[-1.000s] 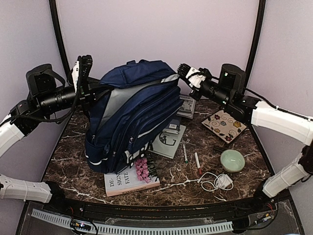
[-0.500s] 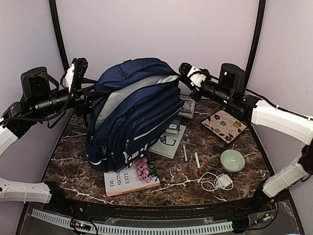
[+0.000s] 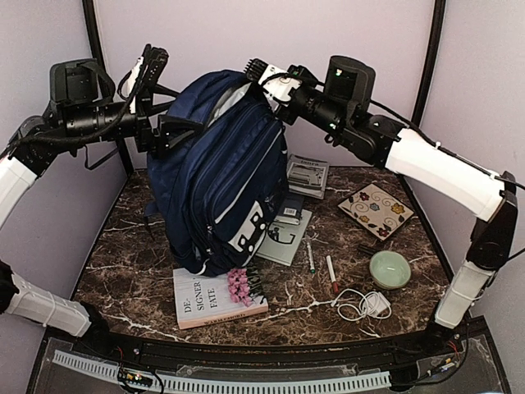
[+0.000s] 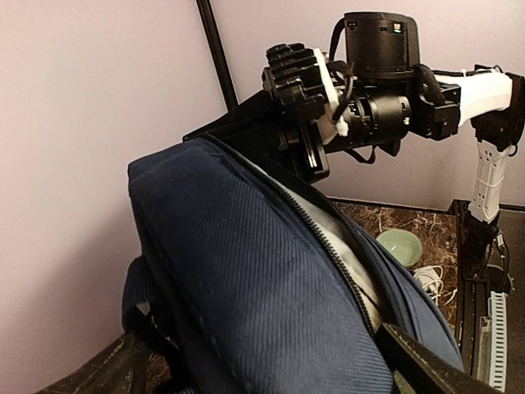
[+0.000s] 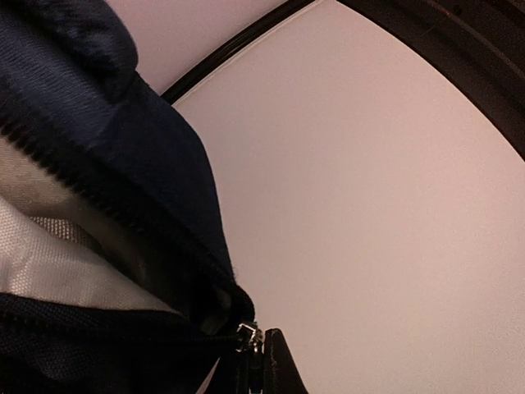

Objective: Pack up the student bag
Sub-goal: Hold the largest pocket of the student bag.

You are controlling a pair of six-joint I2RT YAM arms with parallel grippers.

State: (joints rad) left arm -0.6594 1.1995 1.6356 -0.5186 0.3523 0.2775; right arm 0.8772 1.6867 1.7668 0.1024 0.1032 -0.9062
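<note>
While the student bag (image 3: 225,180), a large navy-blue fabric backpack with white trim and light grey lining, stands tall at the centre-left of the dark marble table (image 3: 123,238), its top is caught by the right gripper (image 3: 264,72). That gripper's jaws are clenched on the bag's upper rim beside the zipper. In the right wrist view the metal zipper pull (image 5: 246,336) sits just at the fingertip, with the grey lining showing inside the parted opening.

The left gripper (image 3: 168,100) is at the bag's upper back, with its jaws released and spread wide. In the left wrist view its two fingers stand at the bottom corners and the blue fabric lies between them; whether they touch it I cannot tell.

The bag's lower end meets the far edge of a white paperback book (image 3: 215,302) with dark lettering, on which a small pink toothed object (image 3: 239,285) lies. Just to the bag's right a grey book (image 3: 283,240) lies flat, and behind it a pale booklet (image 3: 308,175). Further right are two marker pens (image 3: 330,274), a square flower-patterned pad (image 3: 377,210), a round pale green bowl (image 3: 390,268) and a coiled white cable (image 3: 363,304).
</note>
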